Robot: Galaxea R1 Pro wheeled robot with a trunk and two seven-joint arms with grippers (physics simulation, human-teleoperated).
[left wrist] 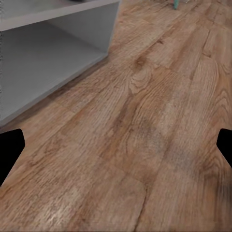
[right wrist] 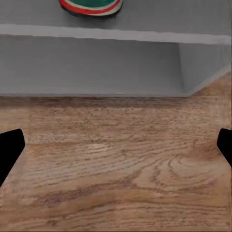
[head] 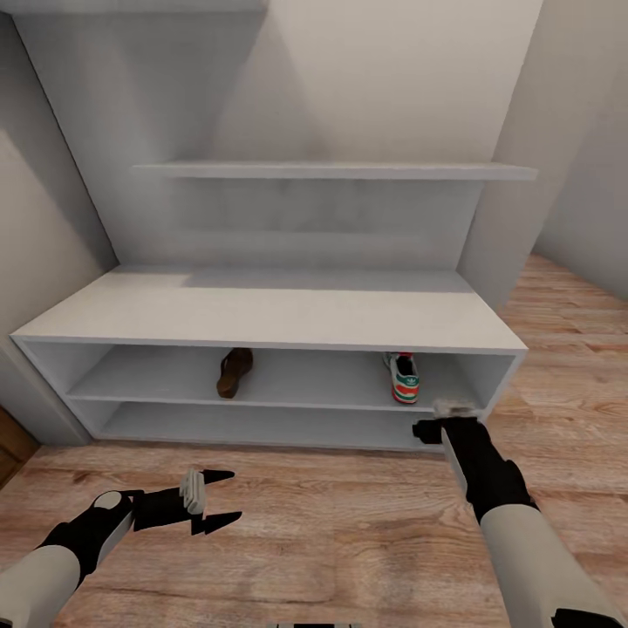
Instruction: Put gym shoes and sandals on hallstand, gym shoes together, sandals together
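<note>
1. Two arms are reaching forward in your head view. Your left gripper [head: 214,500] is hovering low over the corridor floor [head: 349,541], fingers spread and holding nothing. Your right gripper [head: 436,425] is pointing at the hallstand [head: 262,314], just in front of its lower right edge; whether its fingers are spread, you cannot tell here. One sandal [head: 234,371] is lying on the upper open shelf left of centre, and one gym shoe [head: 402,377] is sitting on the same shelf near the right end, well apart from the sandal.
2. Your left wrist view is looking across bare wood planks, with a corner of the hallstand [left wrist: 58,48] beside them. Its fingertips [left wrist: 9,150] are showing wide apart, nothing between them.
3. Your right wrist view is facing the hallstand's [right wrist: 116,63] lower shelf, with the gym shoe's [right wrist: 91,7] heel above on the upper one. Fingertips [right wrist: 9,150] are standing wide apart, released.
</note>
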